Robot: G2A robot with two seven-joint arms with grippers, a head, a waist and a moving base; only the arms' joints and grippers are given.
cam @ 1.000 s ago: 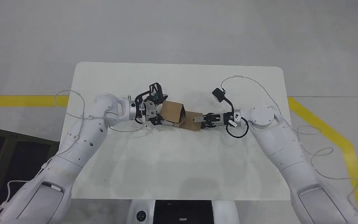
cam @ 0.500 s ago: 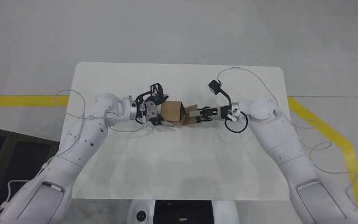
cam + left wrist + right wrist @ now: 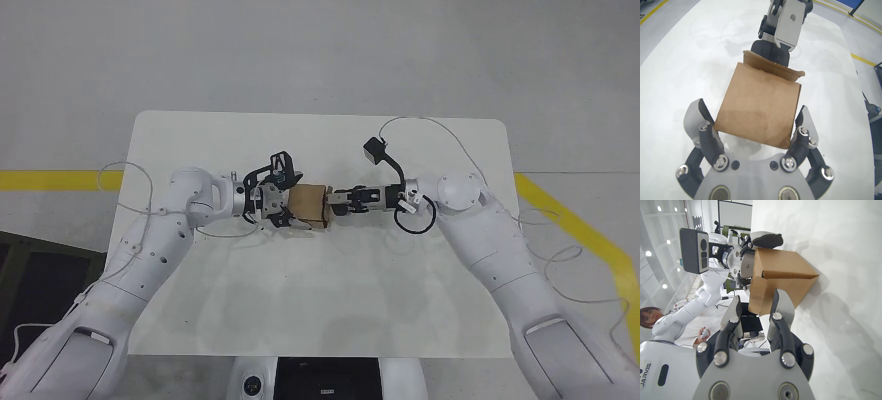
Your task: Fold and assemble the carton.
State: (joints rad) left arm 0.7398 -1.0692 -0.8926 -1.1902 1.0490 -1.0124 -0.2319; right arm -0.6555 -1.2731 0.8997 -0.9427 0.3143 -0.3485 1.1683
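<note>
Carton: brown, at the centre of the counter. Left tool at its 9 o'clock, open around both side walls, wrist pointing to 3 o'clock. Right tool at its 3 o'clock, fingers spread astride an end flap. Left wrist view: black pad behind that flap's rim.

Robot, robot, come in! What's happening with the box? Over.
Left end effector open around carton. Right end effector open, straddling end flap. Nothing in the way.
</note>
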